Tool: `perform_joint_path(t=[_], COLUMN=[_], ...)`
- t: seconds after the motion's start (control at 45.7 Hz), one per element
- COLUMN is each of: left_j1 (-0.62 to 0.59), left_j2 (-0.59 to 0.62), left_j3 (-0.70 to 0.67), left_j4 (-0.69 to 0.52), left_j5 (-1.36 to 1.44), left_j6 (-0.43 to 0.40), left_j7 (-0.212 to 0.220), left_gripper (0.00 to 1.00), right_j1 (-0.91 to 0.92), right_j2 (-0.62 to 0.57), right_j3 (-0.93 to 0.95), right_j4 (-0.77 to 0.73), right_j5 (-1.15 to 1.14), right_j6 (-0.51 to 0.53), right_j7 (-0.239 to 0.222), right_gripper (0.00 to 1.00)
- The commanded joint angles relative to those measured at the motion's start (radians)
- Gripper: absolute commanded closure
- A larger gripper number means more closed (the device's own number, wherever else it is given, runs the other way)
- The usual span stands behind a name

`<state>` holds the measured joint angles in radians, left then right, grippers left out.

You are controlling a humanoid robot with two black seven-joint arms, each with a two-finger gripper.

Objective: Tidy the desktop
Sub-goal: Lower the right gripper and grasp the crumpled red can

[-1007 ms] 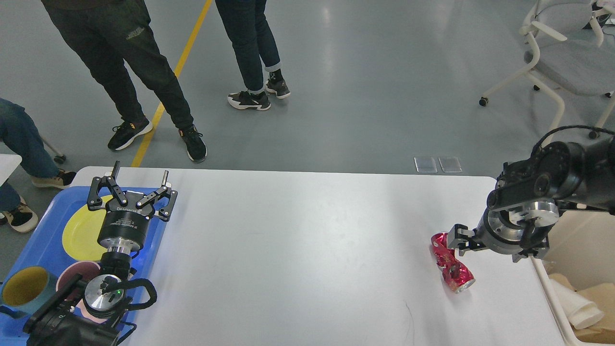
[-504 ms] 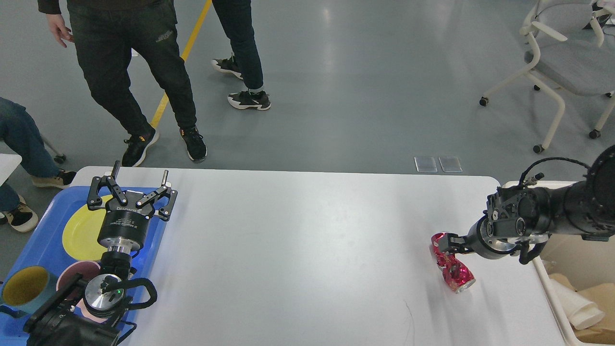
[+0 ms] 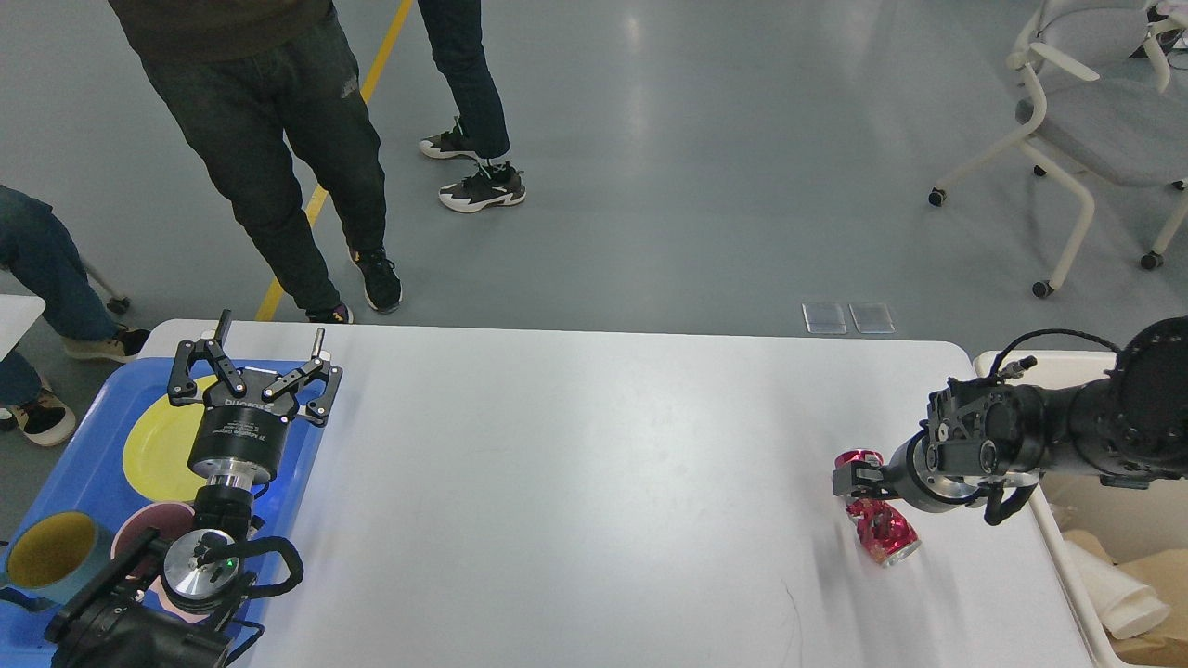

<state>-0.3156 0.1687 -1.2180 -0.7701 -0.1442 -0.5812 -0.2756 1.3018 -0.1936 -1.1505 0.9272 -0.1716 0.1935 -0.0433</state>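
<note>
— Across the head view, what fills the middle?

— The desktop (image 3: 575, 482), white with rounded corners, running from the blue tray (image 3: 65, 436) on the left to a cream-white bin (image 3: 1067, 557) at the right edge.

— And the left gripper (image 3: 255, 366)?

— It hovers above the tray's right side, fingers spread wide apart, holding nothing. Beneath it on the tray lie a yellow plate (image 3: 158, 445), a pink bowl (image 3: 148, 524) partly hidden by the arm, and a teal mug with a yellow inside (image 3: 46, 557).

— The right gripper (image 3: 854, 482)?

— It reaches in from the right, low over the desktop's right part, at a crushed red can (image 3: 882, 529). Its fingertips sit at the can's upper end. The fingers are dark and seen nearly end-on, so I cannot tell whether they are closed on the can or merely beside it.

— How does the can lie?

— On its side, open end toward the near edge.

— Anything in the bin?

— Crumpled white and brown paper (image 3: 1114, 594).

— Beyond the table?

— Grey floor, a yellow line (image 3: 320, 195), people's legs (image 3: 278, 158), and a white wheeled chair (image 3: 1086, 139).
</note>
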Motion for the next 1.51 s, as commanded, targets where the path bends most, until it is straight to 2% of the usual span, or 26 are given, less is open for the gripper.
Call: perform_joint_path(t=[0.0,0.613,0.766,0.854,0.942,1.029,1.117,1.379,1.489], left_j1=[0.0,0.0,0.0,0.0,0.0,0.0,0.0,0.0,0.0], left_j2=[0.0,0.0,0.0,0.0,0.0,0.0,0.0,0.0,0.0], left_j3=[0.0,0.0,0.0,0.0,0.0,0.0,0.0,0.0,-0.002], left_j4=[0.0,0.0,0.0,0.0,0.0,0.0,0.0,0.0,0.0], left_j5=[0.0,0.0,0.0,0.0,0.002,0.002,0.0,0.0,0.0], left_j6=[0.0,0.0,0.0,0.0,0.0,0.0,0.0,0.0,0.0], left_j7=[0.001,0.001,0.001,0.001,0.001,0.001,0.001,0.001,0.001], left_gripper=[0.04,0.04,0.04,0.04,0.04,0.04,0.04,0.04,0.04], right_j1=[-0.019,-0.098,-0.102,-0.104,-0.098,-0.084,-0.073,-0.064,-0.038], right_j2=[0.014,0.046,0.045,0.045,0.046,0.042,0.034,0.016,0.002], right_j3=[0.0,0.034,0.038,0.046,0.052,0.055,0.055,0.057,0.057], right_j4=[-0.014,-0.091,-0.088,-0.085,-0.074,-0.057,-0.028,0.001,0.005], right_j5=[-0.002,0.01,0.014,0.014,0.015,0.015,0.015,0.021,0.096], right_j6=[-0.005,-0.016,-0.022,-0.022,-0.019,-0.013,-0.008,-0.005,0.0], right_j7=[-0.001,-0.013,-0.013,-0.013,-0.015,-0.017,-0.018,-0.026,-0.024], right_gripper=[0.0,0.01,0.32,0.46,0.68,0.77,1.0,1.0,1.0])
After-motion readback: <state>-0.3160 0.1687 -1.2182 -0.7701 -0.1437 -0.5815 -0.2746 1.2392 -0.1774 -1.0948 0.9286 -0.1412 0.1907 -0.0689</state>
